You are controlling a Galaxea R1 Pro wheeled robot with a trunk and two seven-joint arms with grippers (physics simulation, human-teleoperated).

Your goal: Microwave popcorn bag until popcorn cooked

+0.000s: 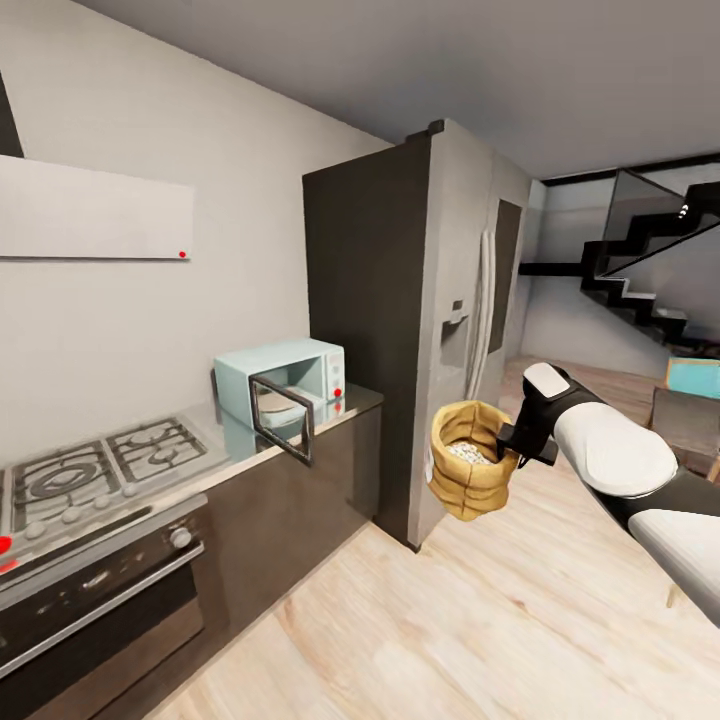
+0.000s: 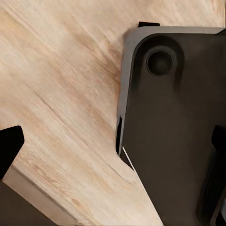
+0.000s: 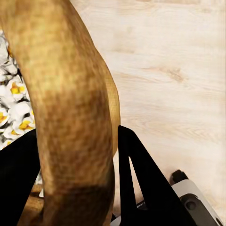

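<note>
The tan popcorn bag (image 1: 466, 468) hangs in the air over the wooden floor, right of the counter's end. My right gripper (image 1: 514, 440) is shut on its thick rolled rim (image 3: 70, 94), one dark finger (image 3: 141, 179) on each side. Whitish popcorn (image 1: 467, 450) fills the bag; in the right wrist view the popcorn (image 3: 12, 108) looks white with yellow spots. The pale blue microwave (image 1: 325, 368) stands on the grey countertop (image 1: 355, 402), its dark door (image 1: 283, 417) swung open toward the room. My left gripper (image 2: 113, 146) is open over the floor, holding nothing.
A steel gas hob (image 1: 100, 465) and a built-in oven (image 1: 90, 600) lie left of the microwave. A tall grey fridge (image 1: 470, 300) stands just behind the bag. Black stairs (image 1: 640, 270) rise at the far right. My dark base (image 2: 174, 132) sits on the wood floor (image 1: 450, 620).
</note>
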